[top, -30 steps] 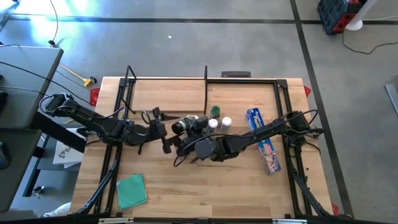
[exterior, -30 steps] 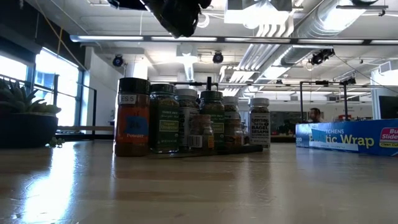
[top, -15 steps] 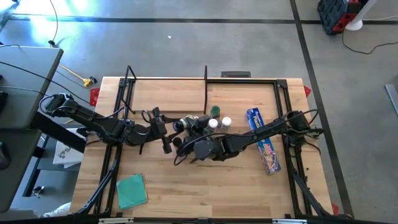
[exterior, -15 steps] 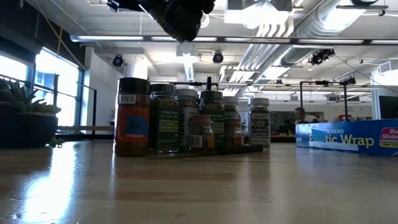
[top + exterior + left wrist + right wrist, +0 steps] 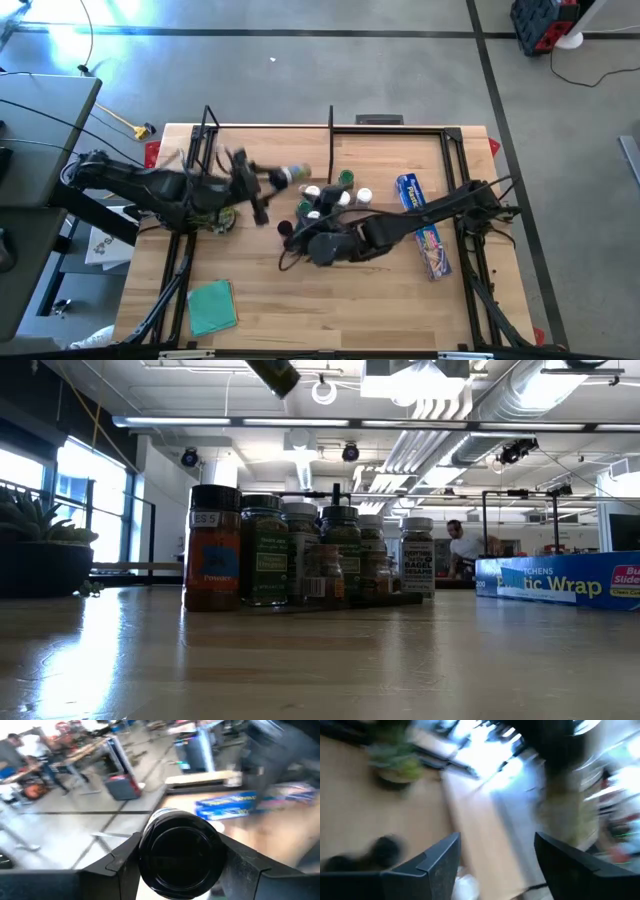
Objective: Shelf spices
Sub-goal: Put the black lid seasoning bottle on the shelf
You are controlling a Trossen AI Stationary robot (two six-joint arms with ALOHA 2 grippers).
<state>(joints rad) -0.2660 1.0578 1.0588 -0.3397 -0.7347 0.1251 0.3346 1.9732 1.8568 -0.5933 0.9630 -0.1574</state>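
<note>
A spice jar is lifted above the table, with my left gripper shut on it; in the left wrist view its dark round end faces the camera. The other spices stand close together mid-table, upright on their bases, and show as a row of jars in the low view. The shelf, a pale plank between two black rods, is at the far side. My right gripper is open beside the cluster, with nothing between its fingers. My left gripper pinches the jar's round sides between its two fingers, one on each side. The fingers come nearly level from the table's left and lie along the jar. The jar lies on its side, clear of the table, with its pale end pointing away from the gripper.
A long blue wrap box lies at the right and a green cloth near the front left. A potted plant stands at the left. Black frame rails run along the table's sides.
My left gripper has risen and swung toward the far edge and the shelf, carrying the jar that lay between both grippers a second ago. My right gripper has let go of that jar, risen and rolled. The standing jars have not moved.
</note>
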